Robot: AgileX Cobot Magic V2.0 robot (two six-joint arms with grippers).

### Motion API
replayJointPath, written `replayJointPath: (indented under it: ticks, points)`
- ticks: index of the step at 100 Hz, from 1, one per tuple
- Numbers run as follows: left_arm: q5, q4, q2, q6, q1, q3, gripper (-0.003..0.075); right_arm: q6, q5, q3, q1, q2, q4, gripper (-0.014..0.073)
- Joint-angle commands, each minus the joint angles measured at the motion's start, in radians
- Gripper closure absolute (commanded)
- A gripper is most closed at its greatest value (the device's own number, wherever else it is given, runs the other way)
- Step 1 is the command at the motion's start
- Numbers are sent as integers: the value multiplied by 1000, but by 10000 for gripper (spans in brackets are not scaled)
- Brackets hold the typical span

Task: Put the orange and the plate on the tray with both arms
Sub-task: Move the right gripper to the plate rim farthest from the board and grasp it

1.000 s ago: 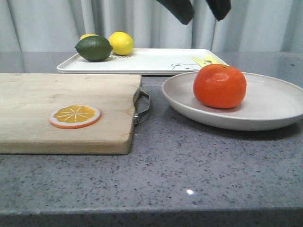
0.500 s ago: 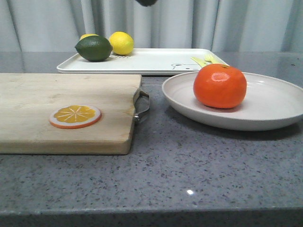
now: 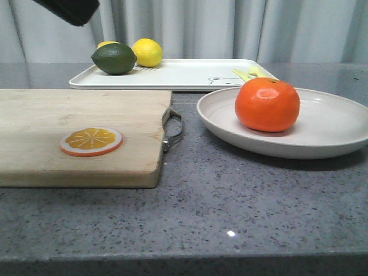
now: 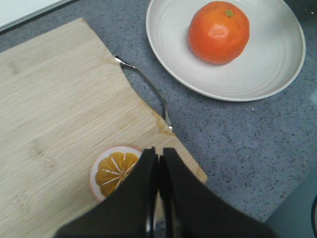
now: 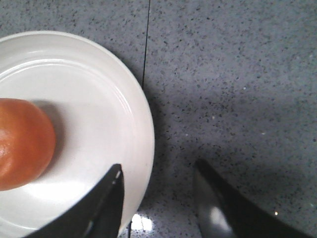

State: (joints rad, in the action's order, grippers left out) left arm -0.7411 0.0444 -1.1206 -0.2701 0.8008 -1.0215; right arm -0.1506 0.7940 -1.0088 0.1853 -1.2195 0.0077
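Observation:
The orange (image 3: 267,104) sits on the left half of the off-white plate (image 3: 328,123), on the counter at the right. Behind them lies the white tray (image 3: 190,75). In the left wrist view my left gripper (image 4: 158,151) is shut and empty, high over the corner of the wooden board, with the orange (image 4: 218,32) and the plate (image 4: 267,64) beyond it. My right gripper (image 5: 158,166) is open and straddles the rim of the plate (image 5: 99,114), one finger over the plate, the other over the counter. The orange (image 5: 22,144) shows at the edge of that view.
A green lime (image 3: 113,58) and a yellow lemon (image 3: 147,52) rest on the tray's left end. A wooden cutting board (image 3: 75,115) with a metal handle (image 3: 174,131) carries an orange slice (image 3: 91,141). A dark arm part (image 3: 69,10) hangs at the upper left.
The dark arm parts seen at the top of the front view have moved from the upper right to the upper left. The orange, plate and tray have stayed put.

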Motion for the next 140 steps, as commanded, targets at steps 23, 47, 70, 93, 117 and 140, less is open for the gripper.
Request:
replayJointPath:
  ticks: [23,47,70,93,117,140]
  points:
    - [64,39,136,-39,6,40,739,20,25,-125,14,-135,46,234]
    - [64,44,175,-53,6,40,738,20,40,-157,14,-230,46,234]
    - [62,44,180,-53,6,40,739,20,40,-157,14,-277,46,234]
    - [62,44,180,-54,6,40,739,20,41,-157,14,-305,46,234]
    - [62,44,180,-54,6,40,739,20,43,-157,14,-309,46,375]
    - [62,53,180,-54,6,40,739,19,44,-157,13,-309,46,592]
